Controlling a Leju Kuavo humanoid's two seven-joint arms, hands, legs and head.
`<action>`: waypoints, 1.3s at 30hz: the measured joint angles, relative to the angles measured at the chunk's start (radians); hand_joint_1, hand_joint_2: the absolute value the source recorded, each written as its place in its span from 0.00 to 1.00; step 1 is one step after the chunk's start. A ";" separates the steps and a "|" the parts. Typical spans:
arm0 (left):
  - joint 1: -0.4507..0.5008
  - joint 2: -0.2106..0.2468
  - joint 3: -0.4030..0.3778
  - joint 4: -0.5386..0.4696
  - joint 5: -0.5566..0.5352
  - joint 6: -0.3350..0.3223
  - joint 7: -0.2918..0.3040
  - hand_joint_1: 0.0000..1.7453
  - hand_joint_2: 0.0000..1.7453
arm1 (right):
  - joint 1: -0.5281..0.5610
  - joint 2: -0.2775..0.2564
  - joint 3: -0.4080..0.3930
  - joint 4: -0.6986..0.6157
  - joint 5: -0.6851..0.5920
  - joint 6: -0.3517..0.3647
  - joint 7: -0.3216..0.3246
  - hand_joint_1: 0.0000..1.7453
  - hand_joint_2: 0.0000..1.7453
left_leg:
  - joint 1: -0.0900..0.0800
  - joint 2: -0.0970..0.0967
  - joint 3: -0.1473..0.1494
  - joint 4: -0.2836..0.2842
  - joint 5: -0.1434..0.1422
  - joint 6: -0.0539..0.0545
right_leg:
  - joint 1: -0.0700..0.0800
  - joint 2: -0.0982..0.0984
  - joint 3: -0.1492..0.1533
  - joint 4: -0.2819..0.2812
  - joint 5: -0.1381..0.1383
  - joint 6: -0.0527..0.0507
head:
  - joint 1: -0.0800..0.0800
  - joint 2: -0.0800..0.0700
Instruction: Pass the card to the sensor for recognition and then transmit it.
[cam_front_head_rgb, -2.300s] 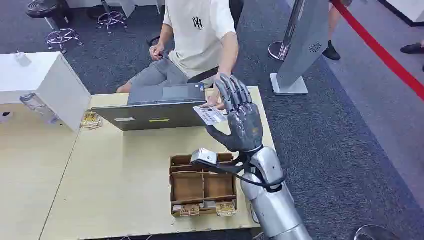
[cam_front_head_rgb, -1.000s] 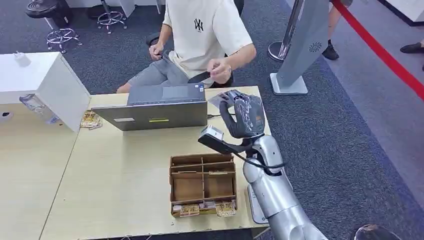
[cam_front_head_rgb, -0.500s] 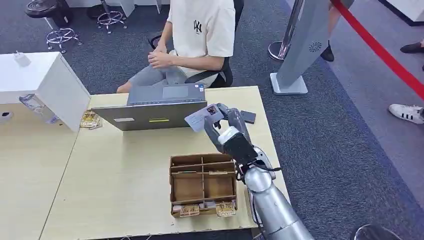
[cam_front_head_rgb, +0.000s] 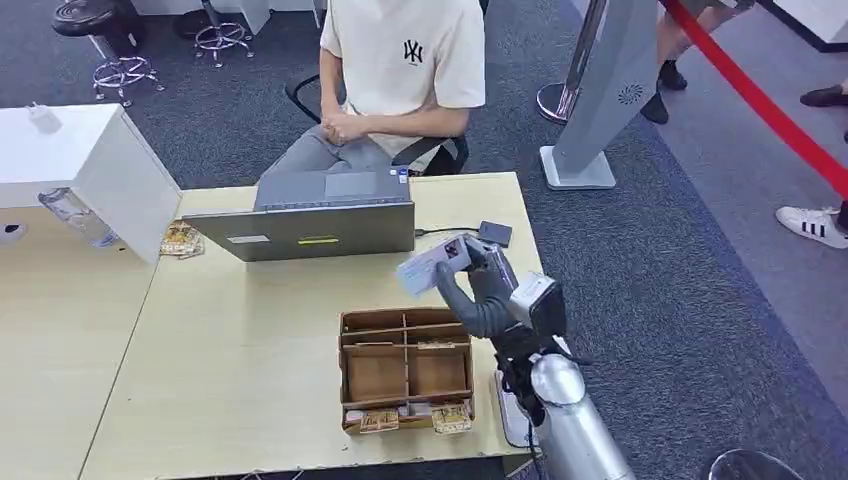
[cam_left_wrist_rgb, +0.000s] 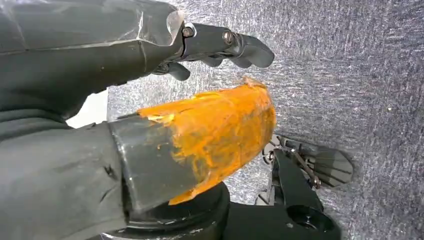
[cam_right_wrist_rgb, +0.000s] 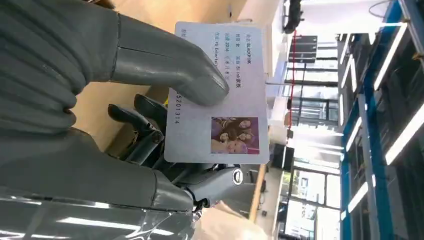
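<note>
My right hand (cam_front_head_rgb: 487, 290) is raised above the table (cam_front_head_rgb: 230, 340) near its right edge and pinches a white card (cam_front_head_rgb: 428, 266). In the right wrist view the thumb (cam_right_wrist_rgb: 170, 67) presses the card (cam_right_wrist_rgb: 220, 95) against the fingers behind it; the card bears printed text and a small group photo. A small dark square sensor (cam_front_head_rgb: 494, 233) lies on the table just beyond the hand, with a cable running to the laptop (cam_front_head_rgb: 310, 228). My left hand (cam_left_wrist_rgb: 150, 115), its thumb wrapped in orange tape, hangs over grey carpet and holds nothing.
A wooden compartment box (cam_front_head_rgb: 405, 368) sits on the table to the left of my right hand. A person (cam_front_head_rgb: 400, 70) sits behind the laptop with hands in lap. A white box (cam_front_head_rgb: 95, 165) stands at the left. A grey stand (cam_front_head_rgb: 600, 90) and red barrier are at the right.
My right hand has come down a little and turned, and now holds the card. The person has pulled their hand back to their lap.
</note>
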 joint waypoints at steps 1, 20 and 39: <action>0.000 0.000 0.002 0.000 0.001 0.000 0.000 0.00 0.00 | 0.006 -0.008 -0.011 0.000 -0.003 0.001 0.000 1.00 1.00 | 0.000 0.000 0.000 0.000 0.000 0.000 | 0.000 0.000 0.000 0.000 0.000 0.000 | 0.000 0.000; 0.004 0.001 0.019 0.000 0.010 -0.001 -0.009 0.00 0.00 | 0.041 -0.135 -0.253 0.089 0.001 0.049 0.024 1.00 1.00 | 0.000 0.000 0.000 0.000 0.000 0.000 | 0.000 0.000 0.000 0.000 0.000 0.000 | 0.000 0.000; 0.004 0.011 0.026 0.000 0.015 -0.003 -0.009 0.00 0.00 | 0.016 -0.282 -0.306 0.295 -0.058 0.438 -0.032 1.00 1.00 | 0.000 -0.001 0.000 0.000 0.000 0.000 | 0.000 -0.001 0.000 0.000 0.000 0.000 | 0.000 0.000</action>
